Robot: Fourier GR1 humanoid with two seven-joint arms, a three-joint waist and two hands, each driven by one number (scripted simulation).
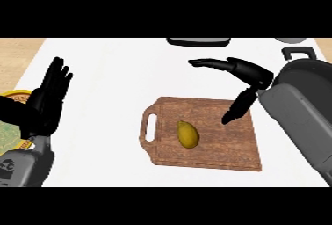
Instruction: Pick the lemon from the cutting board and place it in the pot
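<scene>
— So, what sits at the far left?

— The left hand (47, 99), near the view's left edge over the white counter (103, 74), fingers straight and pointing up, holding nothing. Just beside it, at the very edge, a partly hidden yellow-rimmed plate (14, 94).

— And in the middle?

— A wooden cutting board (220, 149) with its handle slot towards the left. The lemon (187, 134) lies on it, left of the board's middle, touched by no hand.

— Where is the right hand?

— The right hand (250, 74) hangs above the board's upper right corner, spread wide: fingers stretched leftwards, thumb pointing down over the board. It is well apart from the lemon and grips nothing.

— And the pot?

— The dark pot (304, 66) shows at the right edge, mostly hidden behind the right grey forearm (298, 123). At the top edge, a dark object (198, 41) is cut off.
</scene>
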